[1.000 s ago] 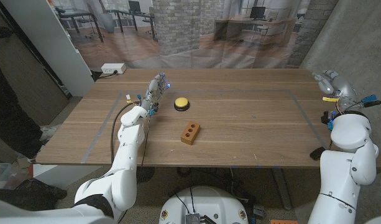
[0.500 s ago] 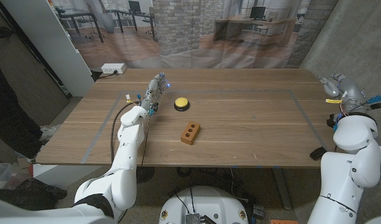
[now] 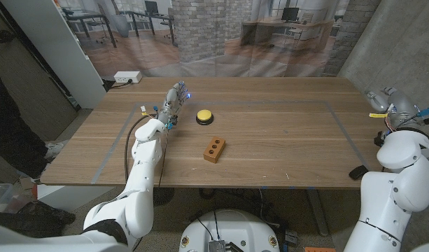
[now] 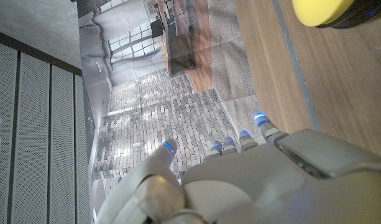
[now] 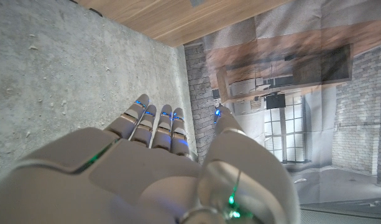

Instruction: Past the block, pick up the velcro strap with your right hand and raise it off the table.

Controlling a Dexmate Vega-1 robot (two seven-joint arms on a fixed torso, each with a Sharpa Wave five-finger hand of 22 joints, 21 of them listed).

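A brown block with holes (image 3: 214, 149) lies mid-table. A small dark piece (image 3: 356, 171), which may be the velcro strap, lies at the table's front right corner. My right hand (image 3: 386, 99) hangs in the air beyond the table's right edge, far from both, holding nothing. In the right wrist view its fingers (image 5: 154, 123) stretch out toward a grey wall. My left hand (image 3: 173, 101) stands at the back left with its fingers apart and nothing in it, just left of a yellow button (image 3: 204, 117). The left hand (image 4: 252, 180) and the button (image 4: 327, 12) also appear in the left wrist view.
Grey tape lines (image 3: 346, 129) mark a rectangle on the wooden table (image 3: 284, 140). A white power strip (image 3: 127, 77) sits at the back left corner. A grey wall (image 3: 403, 49) rises close on the right. A dark-clothed person (image 3: 8, 133) is at the left edge.
My right hand has drifted to the right, from above the table's back right corner to outside its edge. The left arm, block and button have not moved.
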